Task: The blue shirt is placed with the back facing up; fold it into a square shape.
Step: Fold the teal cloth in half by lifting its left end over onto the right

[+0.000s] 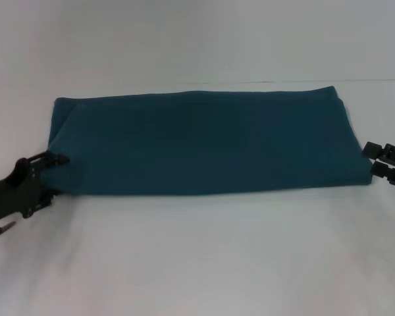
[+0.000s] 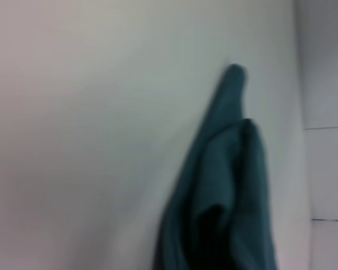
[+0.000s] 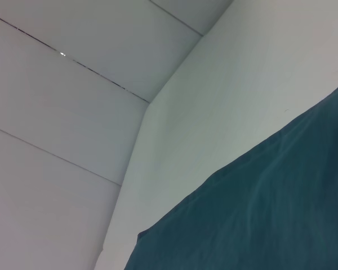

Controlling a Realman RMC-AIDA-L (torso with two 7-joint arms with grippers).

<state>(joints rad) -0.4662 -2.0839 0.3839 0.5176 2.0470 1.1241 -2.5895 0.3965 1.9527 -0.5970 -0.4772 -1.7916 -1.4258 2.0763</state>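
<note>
The blue shirt (image 1: 204, 141) lies on the white table as a long, plain teal band folded lengthwise, with no lettering showing. My left gripper (image 1: 54, 175) is at the shirt's near left corner, its fingers apart on either side of that corner. The left wrist view shows the shirt (image 2: 225, 191) close up as a bunched, folded edge. My right gripper (image 1: 375, 159) is at the shirt's right end, just beside its near right corner. In the right wrist view the shirt (image 3: 270, 214) fills the lower part as a flat teal sheet.
The white table (image 1: 197, 263) spreads wide in front of the shirt and behind it. A pale wall with panel seams (image 3: 73, 112) stands beyond the table's far edge.
</note>
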